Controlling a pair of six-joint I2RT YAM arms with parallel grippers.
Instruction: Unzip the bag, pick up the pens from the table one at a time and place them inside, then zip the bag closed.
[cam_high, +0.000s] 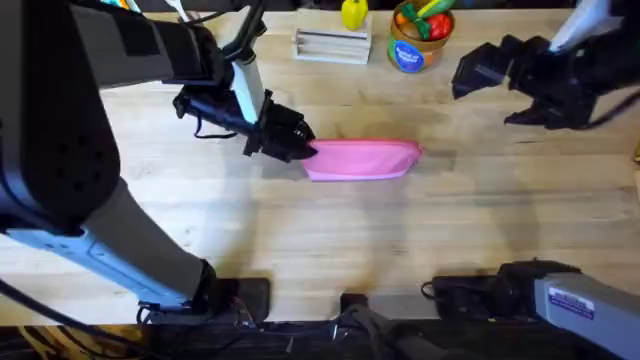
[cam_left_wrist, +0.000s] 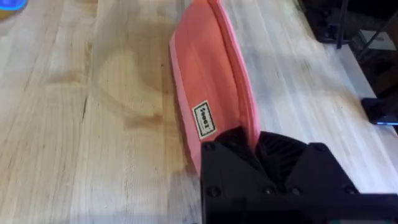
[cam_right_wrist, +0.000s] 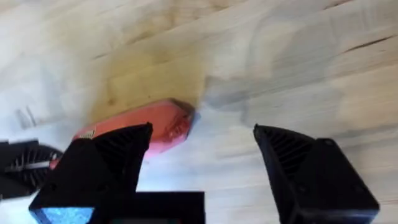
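Overhead, the soft pink fabric pouch (cam_high: 362, 159) lies mid-bench on the pale wooden planks (cam_high: 330, 240), its left end pinched by the closed left pincer (cam_high: 300, 148), the right pincer (cam_high: 490, 85) gaping far right; zipping seems finished, needing no further pull.

Left arm at the bag, right arm raised.
Left gripper (cam_high: 300, 150) pinches the bag's (cam_high: 362, 160) end; right gripper (cam_high: 490, 90), fingers spread, hovers well apart from it.
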